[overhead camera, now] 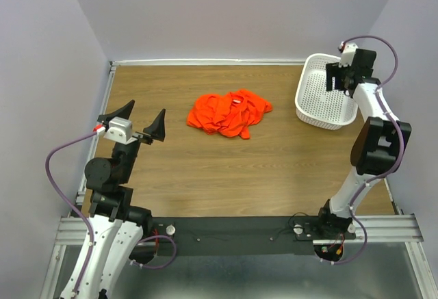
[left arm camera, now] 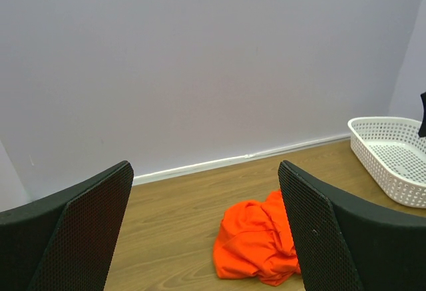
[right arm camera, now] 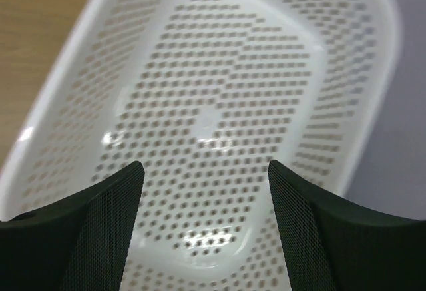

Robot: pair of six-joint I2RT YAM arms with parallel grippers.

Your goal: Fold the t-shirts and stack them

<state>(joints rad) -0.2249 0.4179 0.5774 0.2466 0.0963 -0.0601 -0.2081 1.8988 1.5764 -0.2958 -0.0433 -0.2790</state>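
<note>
**Orange-red shirt bunched mid-worktop, both pincers free**

Starting on my left, the left pincer (overhead camera: 145, 118) hangs above the near-left part of the wooden worktop (overhead camera: 205, 183). Its jaws are spread wide with nothing between them, and it points toward the far wall.

The t-shirt (overhead camera: 229, 114) lies in a crumpled heap around the middle of the worktop, well apart from both arms. The collar opening seems to face up near the heap's far side. I can't pick out the sleeves or the hem in the wrinkles.

On the right, the white basket (overhead camera: 304, 104) sits in the far corner. The right pincer (overhead camera: 340, 76) hovers over it, jaws apart and holding nothing.

As I judge it, the step is spreading the shirt flat before any fold. I would bring both arms in to opposite edges of the heap and pinch a single layer at each shoulder or hem corner. Then I would lift and draw outward evenly. Grabbing a thick bunch would only drag the lump along.
</note>
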